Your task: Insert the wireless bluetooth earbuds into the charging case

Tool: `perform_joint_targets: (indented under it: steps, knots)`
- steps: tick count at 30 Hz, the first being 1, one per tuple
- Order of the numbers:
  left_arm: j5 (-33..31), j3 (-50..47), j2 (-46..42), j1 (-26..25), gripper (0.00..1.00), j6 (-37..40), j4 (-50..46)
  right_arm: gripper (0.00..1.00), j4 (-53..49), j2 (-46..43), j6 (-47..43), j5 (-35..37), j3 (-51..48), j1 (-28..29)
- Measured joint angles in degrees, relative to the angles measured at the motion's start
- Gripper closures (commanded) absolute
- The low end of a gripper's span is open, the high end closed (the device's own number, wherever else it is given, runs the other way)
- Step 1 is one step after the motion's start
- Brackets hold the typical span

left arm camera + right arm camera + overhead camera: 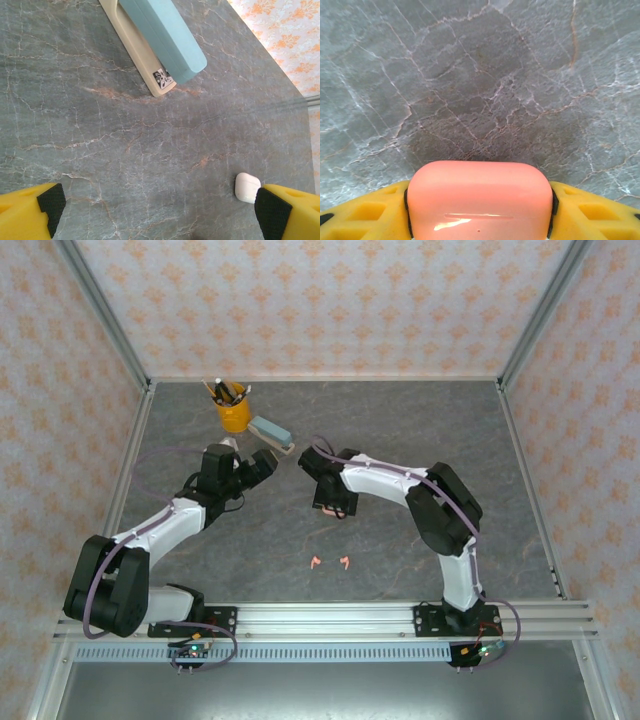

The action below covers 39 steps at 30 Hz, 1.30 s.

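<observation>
A salmon-pink charging case (479, 197), lid closed, sits between the yellow fingers of my right gripper (479, 205), which is shut on it just above the table. In the top view that gripper (330, 502) hangs over the table's middle. Two tiny salmon-pink earbuds (315, 561) (344, 561) lie loose on the table nearer the arm bases, apart from both grippers. My left gripper (160, 210) stands wide open over bare table. A small white charging case (247, 187) lies closed well beyond its right fingertip (272, 212).
A teal and cream stapler (160, 45) lies ahead of the left gripper, at the back centre (272, 432). A yellow cup of pens (233, 412) stands behind it. Patterned walls and metal posts enclose the grey marble table (480, 440).
</observation>
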Motion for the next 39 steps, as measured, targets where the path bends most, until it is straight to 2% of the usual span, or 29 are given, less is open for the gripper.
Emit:
perform_joint_targets:
  steps: [11, 24, 32, 39]
  knots:
    - [0.3, -7.5, -2.1, 0.0, 0.0, 0.0, 6.2, 0.4, 0.0, -1.2, 0.6, 0.0, 2.8, -1.9]
    - [4.5, -18.0, -2.8, -0.2, 0.0, -1.1, 22.3, 0.41, 0.9, -0.5, 3.6, -0.6, 8.6, -3.9]
    - [5.0, -20.4, -2.5, -5.0, 0.0, -1.0, 31.2, 0.41, 2.1, 1.2, 5.5, -2.4, 11.6, -4.6]
    - [4.7, -21.0, 2.1, -9.2, 0.0, 0.0, 39.3, 0.41, 3.0, 1.7, 7.0, -4.3, 11.9, -4.9]
